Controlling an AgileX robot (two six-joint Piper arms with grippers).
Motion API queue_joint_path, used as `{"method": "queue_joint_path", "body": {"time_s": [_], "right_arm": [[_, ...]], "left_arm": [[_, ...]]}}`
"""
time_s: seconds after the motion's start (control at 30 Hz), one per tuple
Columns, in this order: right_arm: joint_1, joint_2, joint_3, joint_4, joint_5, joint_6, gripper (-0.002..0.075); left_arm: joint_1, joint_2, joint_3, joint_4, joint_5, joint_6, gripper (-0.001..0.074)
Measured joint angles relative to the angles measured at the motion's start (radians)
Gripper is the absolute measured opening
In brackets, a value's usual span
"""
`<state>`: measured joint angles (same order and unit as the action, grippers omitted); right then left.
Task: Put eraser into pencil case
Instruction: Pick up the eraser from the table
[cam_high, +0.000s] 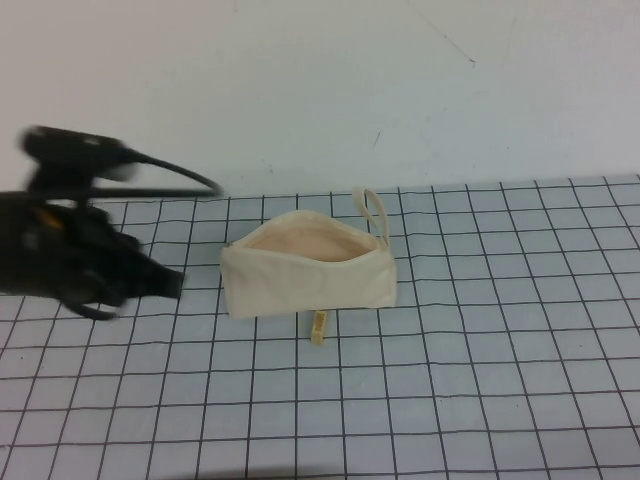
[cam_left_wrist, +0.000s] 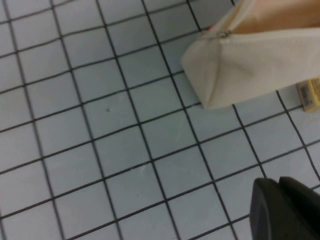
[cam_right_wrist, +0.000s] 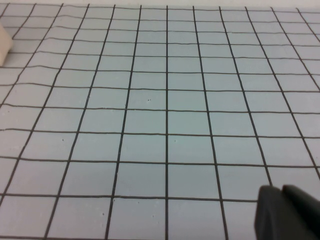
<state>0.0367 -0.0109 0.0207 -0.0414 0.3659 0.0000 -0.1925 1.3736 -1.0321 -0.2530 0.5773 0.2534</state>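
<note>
The cream pencil case stands open in the middle of the grid mat, peach lining showing and its loop strap at its right end. The tiny pale-yellow eraser lies on the mat just in front of the pouch, touching or nearly touching its base. My left gripper is shut and empty, left of the pouch and apart from it. In the left wrist view its tips are high over the mat, with the pouch end and eraser beyond. My right gripper is shut and empty over bare mat.
The grid mat covers the table up to a plain white wall at the back. The right arm is out of the high view. A cream pouch corner shows at the edge of the right wrist view.
</note>
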Motion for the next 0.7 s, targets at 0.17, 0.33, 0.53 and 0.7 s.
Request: {"method": "queue_joint_path", "body": {"time_s": [0.17, 0.33, 0.53, 0.7], "right_arm": [[0.0, 0.0, 0.0, 0.0, 0.0, 0.0, -0.0001], [0.0, 0.0, 0.0, 0.0, 0.0, 0.0, -0.0001], [0.0, 0.0, 0.0, 0.0, 0.0, 0.0, -0.0001], [0.0, 0.0, 0.0, 0.0, 0.0, 0.0, -0.0001]], "left_arm": [[-0.191, 0.142, -0.063, 0.199, 0.0, -0.253, -0.0002], [-0.339, 0.265, -0.154, 0.365, 0.013, -0.507, -0.0001], [-0.392, 0.406, -0.243, 0.402, 0.033, -0.627, 0.0183], [-0.395, 0.49, -0.315, 0.404, 0.057, -0.656, 0.0378]]}}
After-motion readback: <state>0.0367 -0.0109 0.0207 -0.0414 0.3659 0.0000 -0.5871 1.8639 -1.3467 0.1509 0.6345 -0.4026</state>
